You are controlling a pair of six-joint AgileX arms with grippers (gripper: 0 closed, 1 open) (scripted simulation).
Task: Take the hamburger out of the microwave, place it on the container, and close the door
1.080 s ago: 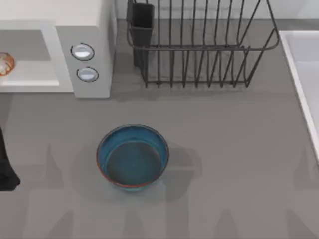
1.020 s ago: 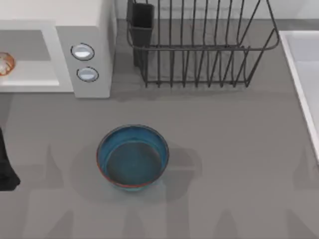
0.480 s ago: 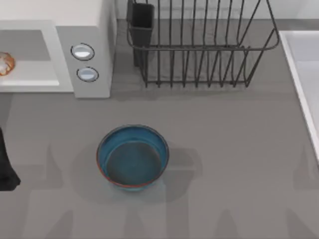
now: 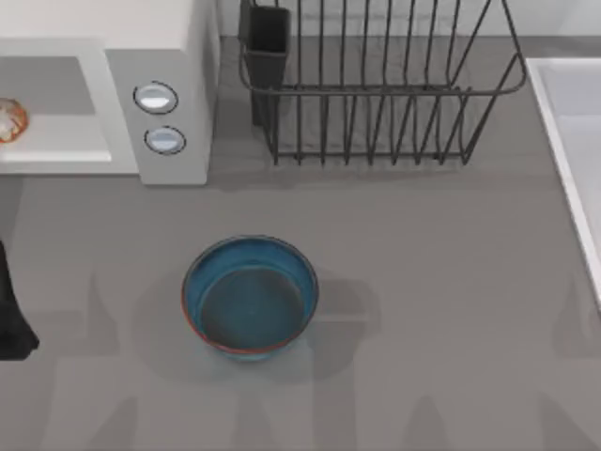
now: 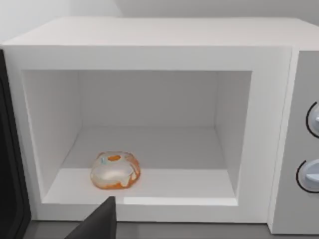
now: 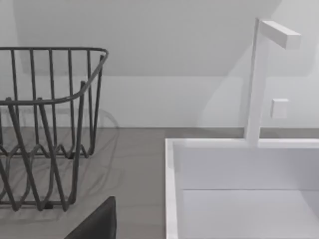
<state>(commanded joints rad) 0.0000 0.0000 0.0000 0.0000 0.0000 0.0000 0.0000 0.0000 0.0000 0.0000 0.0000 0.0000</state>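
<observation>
hamburger (image 5: 115, 171) sits inside the open microwave (image 5: 149, 50), far left; left gripper (image 5: 97, 224) mostly cut off, can't tell its grip.

Desk (image 4: 451, 282) layout, top view: microwave (image 4: 160, 56) at 10 o'clock, cavity open, with the hamburger (image 4: 9, 119) on its floor near the front edge; dish rack (image 4: 376, 85) at 12 o'clock, right of the microwave; sink (image 4: 573, 141) at 3 o'clock; container (image 4: 250, 296) near centre, well apart from the microwave.
</observation>
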